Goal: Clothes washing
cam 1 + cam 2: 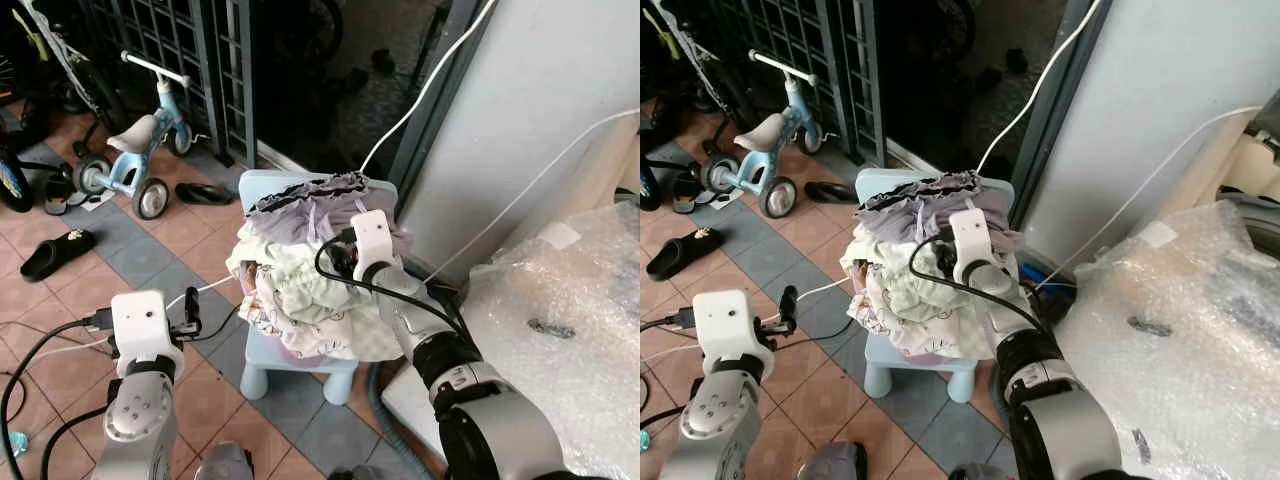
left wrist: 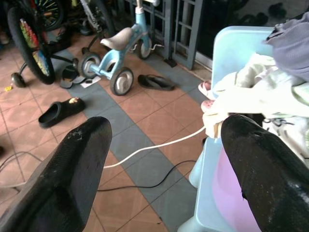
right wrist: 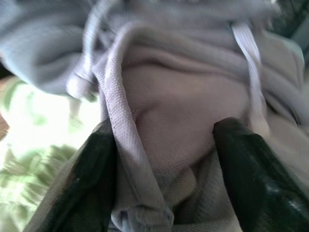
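My right end effector point(image 3: 164, 169), fingers spread, straddles the lilac garment point(image 3: 183, 106); closing may drag the whole clothes pile point(image 1: 310, 280) off the chair point(image 1: 300, 365). My left end effector point(image 2: 164, 169) hangs spread.

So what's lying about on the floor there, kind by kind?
Child's tricycle: 1
Black slippers: at least 4
Small blue chair piled with clothes: 1
Total: at least 6
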Available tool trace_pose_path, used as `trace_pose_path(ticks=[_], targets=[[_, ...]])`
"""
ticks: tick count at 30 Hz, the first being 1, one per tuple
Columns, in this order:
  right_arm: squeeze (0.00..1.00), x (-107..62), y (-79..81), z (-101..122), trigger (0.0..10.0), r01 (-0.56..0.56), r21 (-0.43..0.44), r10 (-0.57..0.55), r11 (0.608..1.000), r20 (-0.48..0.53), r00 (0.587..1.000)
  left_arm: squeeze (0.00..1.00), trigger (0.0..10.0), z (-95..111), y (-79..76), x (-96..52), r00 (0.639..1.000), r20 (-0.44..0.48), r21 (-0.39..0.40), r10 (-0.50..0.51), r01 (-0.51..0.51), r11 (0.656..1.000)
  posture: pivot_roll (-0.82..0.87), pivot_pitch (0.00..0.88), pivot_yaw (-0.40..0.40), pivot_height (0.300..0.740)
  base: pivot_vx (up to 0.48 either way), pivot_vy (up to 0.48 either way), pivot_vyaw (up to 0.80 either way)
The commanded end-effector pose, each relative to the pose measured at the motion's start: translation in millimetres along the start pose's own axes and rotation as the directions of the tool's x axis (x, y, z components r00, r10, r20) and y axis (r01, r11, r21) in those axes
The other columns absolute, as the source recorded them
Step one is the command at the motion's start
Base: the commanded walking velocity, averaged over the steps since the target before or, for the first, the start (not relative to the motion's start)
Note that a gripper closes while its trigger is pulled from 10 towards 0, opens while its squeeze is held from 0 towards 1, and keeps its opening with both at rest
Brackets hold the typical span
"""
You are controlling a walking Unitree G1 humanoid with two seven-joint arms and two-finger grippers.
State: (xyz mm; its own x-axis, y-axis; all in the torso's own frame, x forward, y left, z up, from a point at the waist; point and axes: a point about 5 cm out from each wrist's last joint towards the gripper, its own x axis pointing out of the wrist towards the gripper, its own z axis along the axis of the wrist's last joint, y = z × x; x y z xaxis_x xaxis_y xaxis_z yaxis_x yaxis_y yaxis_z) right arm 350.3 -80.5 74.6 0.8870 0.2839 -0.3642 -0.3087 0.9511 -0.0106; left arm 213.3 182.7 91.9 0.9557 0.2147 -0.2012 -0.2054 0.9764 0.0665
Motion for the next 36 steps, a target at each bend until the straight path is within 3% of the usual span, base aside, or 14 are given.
trace_pose_path(ticks=[1, 16, 25, 32, 34, 36], targets=[[0.0, 0.7, -3.9, -0.4, 0.0, 0.019, 0.018, -0.019, 1.0, -0.019, 1.0, 0.0, 10.0, -0.7, -0.8, 1.2, 1.0, -0.011, 0.007, 0.006, -0.006, 1.0, 0.17, 0.089, -0.102, 0.74, 0.0, 0.0, 0.0], [0.0, 2.3, -4.2, 4.2, 0.0, -0.011, 0.049, 0.011, 0.999, -0.008, 1.0, 0.0, 10.0, -1.7, -4.9, 14.5, 1.0, -0.012, -0.014, 0.02, -0.02, 1.0, 0.11, 0.058, -0.113, 0.74, 0.0, 0.0, 0.0], [0.0, -0.9, 0.4, 8.1, 0.0, -0.083, 0.07, 0.078, 0.994, 0.074, 0.994, 0.0, 10.0, -1.7, -5.6, 23.0, 1.0, 0.0, 0.007, 0.01, -0.01, 1.0, 0.11, 0.023, -0.098, 0.74, 0.0, 0.0, 0.0], [0.0, -7.1, -6.5, -7.2, 0.0, -0.076, 0.084, 0.071, 0.994, 0.063, 0.995, 0.0, 10.0, -1.6, -5.5, 29.3, 1.0, 0.015, 0.047, -0.009, 0.008, 0.999, 0.11, 0.0, -0.072, 0.74, 0.0, 0.0, 0.0], [0.0, -9.2, -5.9, -3.1, 0.0, -0.086, 0.108, 0.074, 0.99, 0.113, 0.991, 0.0, 10.0, -1.5, -5.4, 31.3, 1.0, 0.018, 0.054, -0.015, 0.014, 0.998, 0.1, 0.0, -0.058, 0.74, 0.0, 0.0, 0.0], [0.0, -13.2, -7.3, 12.6, 0.0, -0.092, 0.132, 0.06, 0.987, 0.229, 0.972, 0.0, 10.0, -0.2, -5.7, 32.6, 0.999, 0.028, 0.054, -0.022, 0.02, 0.998, 0.1, 0.0, -0.052, 0.74, 0.0, 0.0, 0.0]])
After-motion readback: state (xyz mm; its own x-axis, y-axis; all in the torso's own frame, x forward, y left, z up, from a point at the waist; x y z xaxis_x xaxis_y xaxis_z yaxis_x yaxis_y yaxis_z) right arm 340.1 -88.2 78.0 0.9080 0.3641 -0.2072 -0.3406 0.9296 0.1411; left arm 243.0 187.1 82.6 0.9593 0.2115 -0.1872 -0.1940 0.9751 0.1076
